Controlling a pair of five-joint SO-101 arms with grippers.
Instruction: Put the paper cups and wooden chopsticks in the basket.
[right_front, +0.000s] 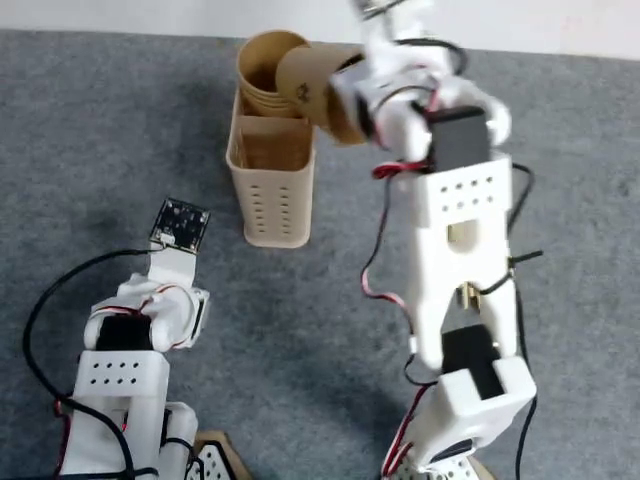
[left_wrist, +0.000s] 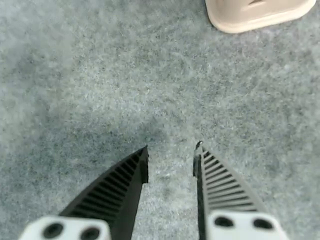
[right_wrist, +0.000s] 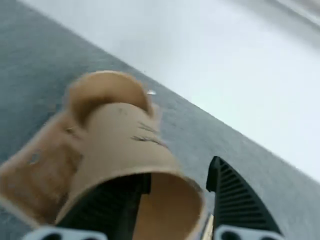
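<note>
A beige slotted basket (right_front: 270, 190) stands upright on the grey carpet, with a brown paper cup (right_front: 262, 62) in its far compartment. A second paper cup (right_front: 312, 90) hangs tilted on its side just above that one, bottom toward the basket. My right gripper (right_front: 352, 98) is part open around its wall at the mouth. In the right wrist view the tilted cup (right_wrist: 125, 145) lies between my right gripper's (right_wrist: 176, 176) black fingers, with the cup in the basket (right_wrist: 102, 90) beyond it. My left gripper (left_wrist: 171, 155) stands open over bare carpet, near the basket's foot (left_wrist: 255, 15).
The left arm (right_front: 140, 330) sits at the near left, well short of the basket. The right arm (right_front: 460, 260) stretches along the right side. A white wall (right_wrist: 225, 65) borders the carpet's far edge. Grey carpet lies open around the basket.
</note>
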